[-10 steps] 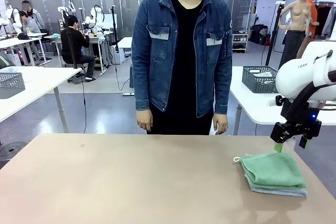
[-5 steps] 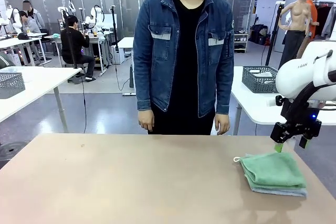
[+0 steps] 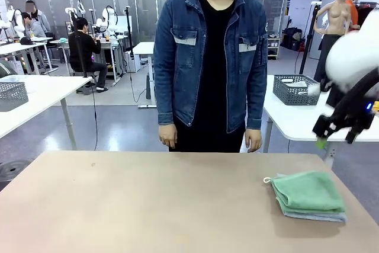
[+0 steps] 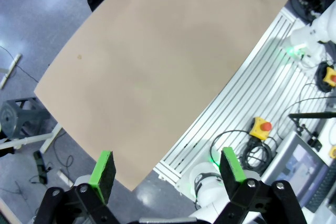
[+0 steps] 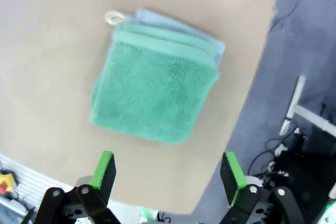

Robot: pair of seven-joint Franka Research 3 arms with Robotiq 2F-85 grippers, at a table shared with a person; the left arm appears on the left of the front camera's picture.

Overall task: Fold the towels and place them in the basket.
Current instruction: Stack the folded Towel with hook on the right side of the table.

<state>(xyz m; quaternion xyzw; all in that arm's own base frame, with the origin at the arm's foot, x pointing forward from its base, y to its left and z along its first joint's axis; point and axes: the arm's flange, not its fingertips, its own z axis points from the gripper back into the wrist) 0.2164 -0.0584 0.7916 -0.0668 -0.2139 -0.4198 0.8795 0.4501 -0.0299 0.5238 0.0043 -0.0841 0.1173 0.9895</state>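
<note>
Front view shows the folded green terry towel stacked on the folded pale blue-grey terry towel at the right end of the tan table, a white loop at the far left corner. Since a second ago the right gripper has lifted up and rightward, away from the stack, so the folding looks finished and the basket step remains. It hangs above the towels, jaws wide apart and empty. High over the table's other end, the left gripper also stands spread and empty.
</note>
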